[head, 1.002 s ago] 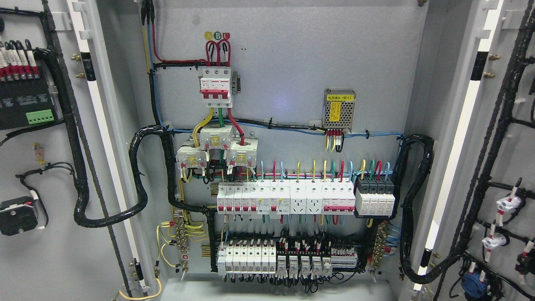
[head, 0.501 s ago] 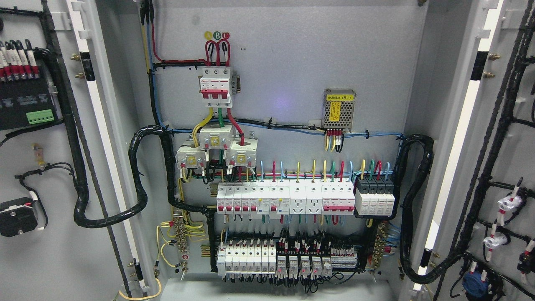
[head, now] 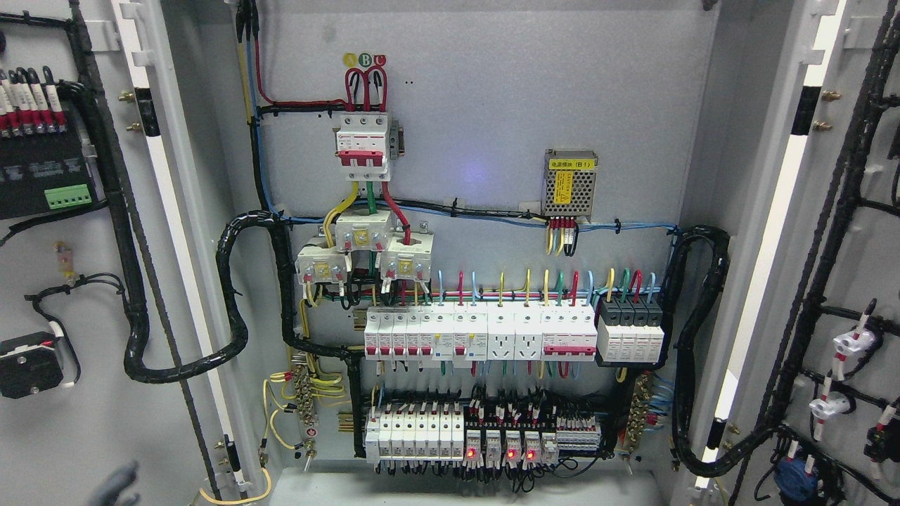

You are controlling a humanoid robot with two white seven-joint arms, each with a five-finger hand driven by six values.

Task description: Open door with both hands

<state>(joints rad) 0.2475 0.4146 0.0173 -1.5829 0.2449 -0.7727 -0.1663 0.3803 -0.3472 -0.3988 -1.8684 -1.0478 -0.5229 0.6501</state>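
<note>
cabinet: the grey sheet-metal electrical cabinet point(head: 492, 105) fills the frame, its interior exposed; top and bottom are cut off by the picture edges.
left door: the grey metal left door point(head: 63, 436) stands swung open at 9 o'clock, inner face towards the camera; its outer edge runs out of frame.
right door: the grey metal right door point(head: 861, 232) stands swung open at 3 o'clock, likewise cut off at the frame edge.
left hand: a blurred grey finger-like shape point(head: 116, 485) shows at 7 o'clock against the lower part of the left door, cropped by the bottom edge; taken as the left hand. too little shows to tell whether the fingers are spread, curled or gripping, or whether they touch the door.
right hand: none seen.
back panel, 12 o'clock: white three-pole breaker with red toggles point(head: 363, 146), fed by red looped wires.
back panel, 2 o'clock: small perforated metal power supply box with yellow label point(head: 570, 183); the label print is too small to read.
back panel, centre: a row of white modular breakers and sockets point(head: 478, 334).
back panel, 6 o'clock: a lower row of small relays point(head: 503, 444), three showing red lights; the wiring beneath is tangled and hard to trace.
harnesses: thick black wrapped cable looms point(head: 235, 295) loop from the panel to each door.
right door, 4 o'clock: a blue round component point(head: 794, 478), partly cut off at the bottom.
</note>
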